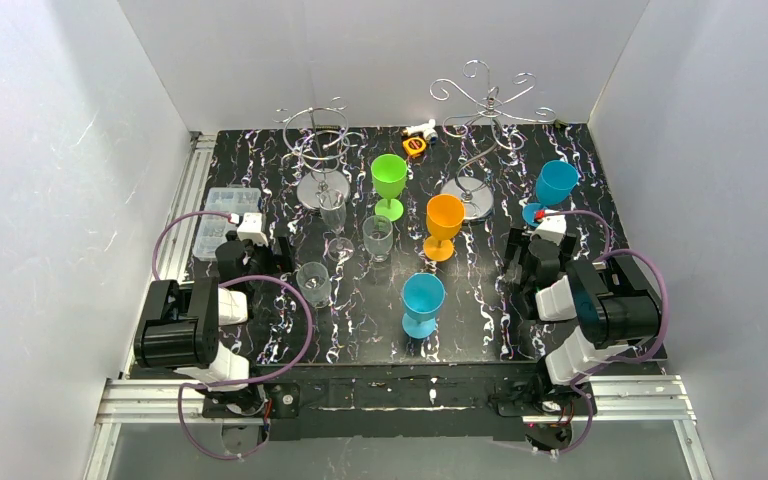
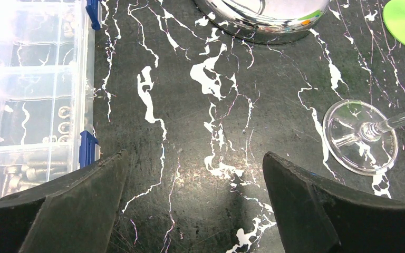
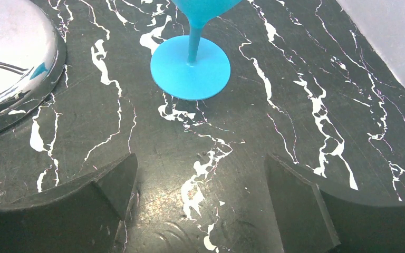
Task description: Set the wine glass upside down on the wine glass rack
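Where white walls [image 1: 50, 150] close in on three sides, the black tabletop [image 1: 480, 300] shows white marble veining. A clear organiser box [image 2: 31, 79] lies at its left edge, with screws [image 2: 5, 176] in its near compartments. Two chrome wire stands rise at the far side, the left rack [image 1: 318, 140] and the right rack [image 1: 485, 100]. Three clear wine glasses [image 1: 313, 283] stand upright near the left rack, with a green glass [image 1: 389, 178], an orange glass [image 1: 444, 220] and two blue glasses [image 1: 423, 298] further right. The left pincer [image 2: 195, 158] is spread wide over bare tabletop, grasping nothing; a clear glass foot [image 2: 360, 136] lies off to its right. The right pincer [image 3: 200, 161] is likewise released and empty, with a blue foot [image 3: 190, 66] just ahead of it.
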